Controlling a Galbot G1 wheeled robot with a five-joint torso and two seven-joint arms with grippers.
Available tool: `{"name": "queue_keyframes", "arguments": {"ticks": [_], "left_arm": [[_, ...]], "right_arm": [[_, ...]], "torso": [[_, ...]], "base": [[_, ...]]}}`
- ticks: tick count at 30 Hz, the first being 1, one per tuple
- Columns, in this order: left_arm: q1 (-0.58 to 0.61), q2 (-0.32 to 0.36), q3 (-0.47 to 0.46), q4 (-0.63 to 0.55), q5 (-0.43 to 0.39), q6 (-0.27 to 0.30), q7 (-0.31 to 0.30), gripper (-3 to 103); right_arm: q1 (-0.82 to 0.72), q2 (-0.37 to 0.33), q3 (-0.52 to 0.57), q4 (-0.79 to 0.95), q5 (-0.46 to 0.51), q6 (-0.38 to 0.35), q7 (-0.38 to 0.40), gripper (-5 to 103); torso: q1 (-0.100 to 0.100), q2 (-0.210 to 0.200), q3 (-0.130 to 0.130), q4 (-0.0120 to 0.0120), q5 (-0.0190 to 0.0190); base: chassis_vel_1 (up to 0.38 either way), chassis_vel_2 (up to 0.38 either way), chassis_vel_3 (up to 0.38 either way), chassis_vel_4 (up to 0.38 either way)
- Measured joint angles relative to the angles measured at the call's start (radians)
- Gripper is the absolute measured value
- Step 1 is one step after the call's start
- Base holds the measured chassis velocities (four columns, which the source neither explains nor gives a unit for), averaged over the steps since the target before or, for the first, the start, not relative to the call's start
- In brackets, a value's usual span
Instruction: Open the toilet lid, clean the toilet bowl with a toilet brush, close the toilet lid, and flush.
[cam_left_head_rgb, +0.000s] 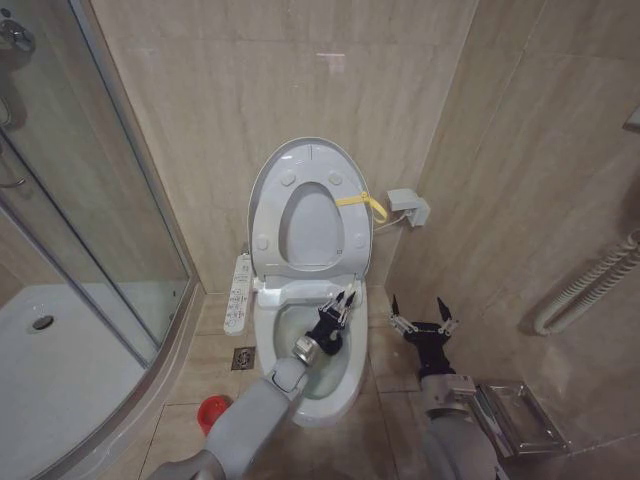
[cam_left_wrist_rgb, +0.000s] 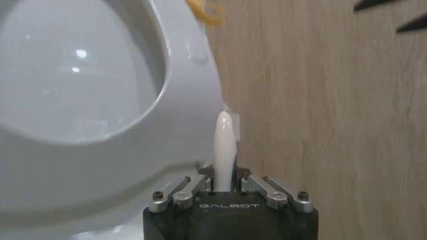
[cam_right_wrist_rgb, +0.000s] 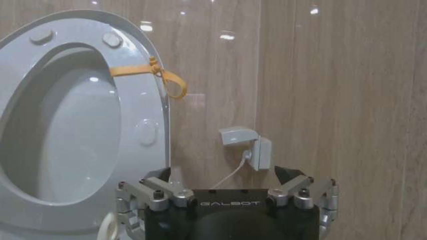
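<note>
The word "GALBOT" stands in pale letters on the black body of the left claw (cam_left_wrist_rgb: 225, 176), just below the fingers. The same word "GALBOT" stands on the black body of the right claw (cam_right_wrist_rgb: 227, 176). No other writing can be read.

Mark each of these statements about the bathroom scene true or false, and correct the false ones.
1. The toilet lid is raised against the wall. True.
2. The left gripper is shut on the toilet brush. True.
3. The right gripper holds the brush. False: it is open and empty, hovering to the right of the toilet bowl.
4. The red holder sits on the bowl rim. False: it stands on the floor, on the bowl's left.
5. A yellow strap hangs on the seat ring. True.
</note>
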Motion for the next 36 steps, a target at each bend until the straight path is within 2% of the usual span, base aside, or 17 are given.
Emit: {"name": "queue_keyframes", "arguments": {"ticks": [5, 10, 13, 21, 31, 36], "left_arm": [[-0.008, -0.020, -0.039, 0.043, -0.001, -0.028, 0.017, 20], [0.014, -0.006, -0.007, -0.069, -0.016, -0.007, 0.015, 20], [0.017, -0.004, 0.002, -0.084, -0.018, -0.005, 0.016, 20], [-0.019, -0.008, -0.027, 0.040, -0.004, -0.030, 0.024, 20], [-0.001, -0.001, -0.016, -0.069, -0.039, -0.008, 0.022, 20], [-0.003, -0.010, -0.010, -0.005, -0.028, -0.013, 0.029, 20]], "right_arm": [[0.000, 0.000, 0.000, 0.000, 0.000, 0.000, 0.000, 100], [0.000, 0.000, 0.000, 0.000, 0.000, 0.000, 0.000, 100], [0.000, 0.000, 0.000, 0.000, 0.000, 0.000, 0.000, 100], [0.000, 0.000, 0.000, 0.000, 0.000, 0.000, 0.000, 100], [0.000, 0.000, 0.000, 0.000, 0.000, 0.000, 0.000, 100], [0.000, 0.000, 0.000, 0.000, 0.000, 0.000, 0.000, 100]], "torso": [[0.000, 0.000, 0.000, 0.0001, 0.0000], [0.000, 0.000, 0.000, -0.0001, 0.0001], [0.000, 0.000, 0.000, -0.0002, -0.0001], [0.000, 0.000, 0.000, 0.0002, 0.0000], [0.000, 0.000, 0.000, -0.0002, 0.0001], [0.000, 0.000, 0.000, -0.0001, 0.0000]], "base": [[0.000, 0.000, 0.000, 0.000], [0.000, 0.000, 0.000, 0.000], [0.000, 0.000, 0.000, 0.000], [0.000, 0.000, 0.000, 0.000], [0.000, 0.000, 0.000, 0.000], [0.000, 0.000, 0.000, 0.000]]}}
